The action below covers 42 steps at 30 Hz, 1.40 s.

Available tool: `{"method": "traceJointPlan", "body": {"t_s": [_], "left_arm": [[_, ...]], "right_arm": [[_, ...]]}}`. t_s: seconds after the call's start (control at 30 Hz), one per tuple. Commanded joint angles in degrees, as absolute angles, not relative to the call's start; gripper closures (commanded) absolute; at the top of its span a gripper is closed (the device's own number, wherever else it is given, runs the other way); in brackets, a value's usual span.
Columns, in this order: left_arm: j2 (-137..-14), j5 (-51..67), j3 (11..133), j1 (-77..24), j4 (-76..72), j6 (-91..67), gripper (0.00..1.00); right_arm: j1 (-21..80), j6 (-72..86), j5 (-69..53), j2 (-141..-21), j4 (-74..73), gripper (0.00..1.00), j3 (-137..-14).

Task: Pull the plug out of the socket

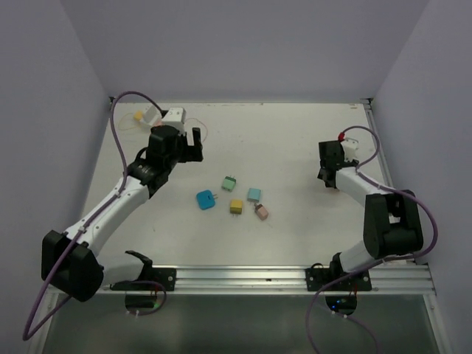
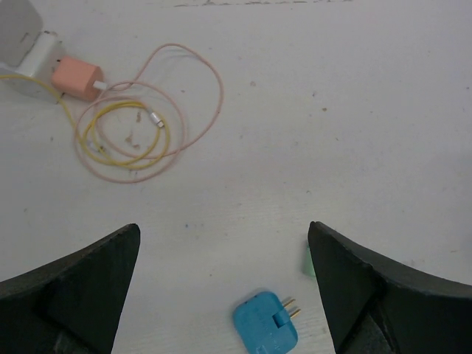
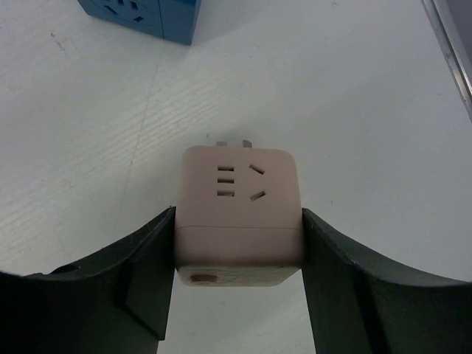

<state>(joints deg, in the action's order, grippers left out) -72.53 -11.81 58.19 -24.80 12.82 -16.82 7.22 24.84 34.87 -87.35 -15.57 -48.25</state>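
My right gripper (image 3: 237, 243) is shut on a pink socket cube (image 3: 239, 199); its fingers press both sides and two metal prongs show at its far edge. In the top view my right gripper (image 1: 327, 175) is at the right of the table and hides the cube. My left gripper (image 2: 221, 295) is open and empty above a blue plug (image 2: 265, 324); it is at the back left in the top view (image 1: 189, 144). A pink plug (image 2: 76, 76) sits in a white socket (image 2: 21, 33) at the top left, with coiled pink and yellow cables (image 2: 133, 133).
Several small plugs lie mid-table: blue (image 1: 205, 200), green (image 1: 229, 182), teal (image 1: 254, 195), yellow (image 1: 236, 206), pink (image 1: 261, 212). A blue socket block (image 3: 144, 15) lies ahead of the right gripper. A rail runs along the right edge (image 3: 453, 44).
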Motion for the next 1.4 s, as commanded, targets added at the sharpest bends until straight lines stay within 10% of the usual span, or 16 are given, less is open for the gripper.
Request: {"method": "traceJointPlan", "body": {"t_s": [0.0,0.27,0.9,1.37], "left_arm": [[-67.3,-17.9,51.6,-24.1,9.8,-14.5,0.01],[-69.3,-19.1,51.3,-22.7,9.0,-14.6,0.00],[-70.7,-19.2,51.6,-21.7,9.4,-14.8,0.01],[-72.5,-19.9,51.9,-20.9,9.9,-15.7,0.00]], "right_arm": [[7.5,24.2,38.7,-89.2,-9.9,1.00,-49.8],[7.4,24.1,38.2,-96.2,-7.7,0.94,-51.3],[6.5,23.1,34.8,-98.5,-12.6,0.01,-57.9],[6.8,26.3,12.5,-74.0,-30.4,0.01,-64.1]]}}
